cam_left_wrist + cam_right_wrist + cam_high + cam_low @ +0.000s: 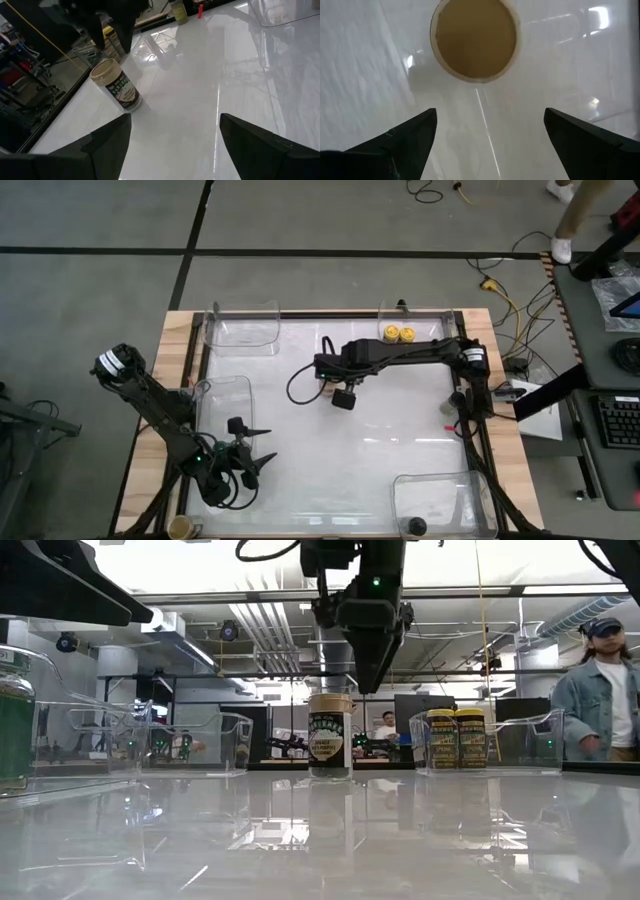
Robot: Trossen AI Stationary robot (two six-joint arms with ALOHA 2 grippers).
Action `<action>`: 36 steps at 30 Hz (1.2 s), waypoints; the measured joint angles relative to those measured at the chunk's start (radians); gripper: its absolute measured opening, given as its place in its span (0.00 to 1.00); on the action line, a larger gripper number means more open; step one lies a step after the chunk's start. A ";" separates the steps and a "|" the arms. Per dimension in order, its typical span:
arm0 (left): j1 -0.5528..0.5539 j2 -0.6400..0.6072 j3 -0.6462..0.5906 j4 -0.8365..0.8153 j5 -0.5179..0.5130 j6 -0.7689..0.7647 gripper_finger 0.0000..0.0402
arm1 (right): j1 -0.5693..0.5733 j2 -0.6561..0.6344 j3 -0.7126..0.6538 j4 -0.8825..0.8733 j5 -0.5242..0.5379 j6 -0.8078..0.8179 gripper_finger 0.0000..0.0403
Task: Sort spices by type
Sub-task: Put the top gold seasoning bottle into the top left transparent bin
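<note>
Right fingers: spread wide, empty, hovering directly above the tan-lidded jar.
Tan-lidded jar: upright on the worktop, apart from the fingers.
Left fingers: spread, empty, jar lying ahead of them.

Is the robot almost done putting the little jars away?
Partly. Two yellow-lidded jars already share a bin. The open right gripper hovers above a tan-lidded jar standing on the table, so it's probably next. The left gripper waits open.
</note>
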 joint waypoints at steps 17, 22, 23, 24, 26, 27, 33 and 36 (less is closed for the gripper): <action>0.000 0.000 0.000 -0.001 0.031 -0.007 0.72 | 0.003 0.000 -0.101 0.230 -0.027 -0.114 0.89; 0.002 -0.001 0.000 -0.005 0.031 -0.007 0.72 | 0.007 0.000 -0.101 0.328 -0.095 -0.127 0.89; 0.003 -0.001 0.000 -0.006 0.030 -0.007 0.72 | 0.008 0.000 -0.101 0.342 -0.104 -0.128 0.89; 0.005 -0.001 0.000 -0.006 0.030 -0.007 0.72 | 0.010 0.000 -0.101 0.356 -0.106 -0.128 0.89; 0.009 -0.001 0.000 -0.008 0.029 -0.007 0.72 | 0.011 0.000 -0.101 0.376 -0.119 -0.129 0.89; 0.013 -0.001 0.000 -0.008 0.029 -0.007 0.72 | 0.010 0.000 -0.101 0.383 -0.128 -0.130 0.89; 0.038 -0.009 0.000 -0.009 0.042 -0.005 0.72 | 0.016 0.000 -0.101 0.419 -0.146 -0.139 0.89; 0.059 -0.033 0.000 -0.009 0.060 0.006 0.72 | 0.021 -0.010 -0.102 0.413 -0.147 -0.139 0.89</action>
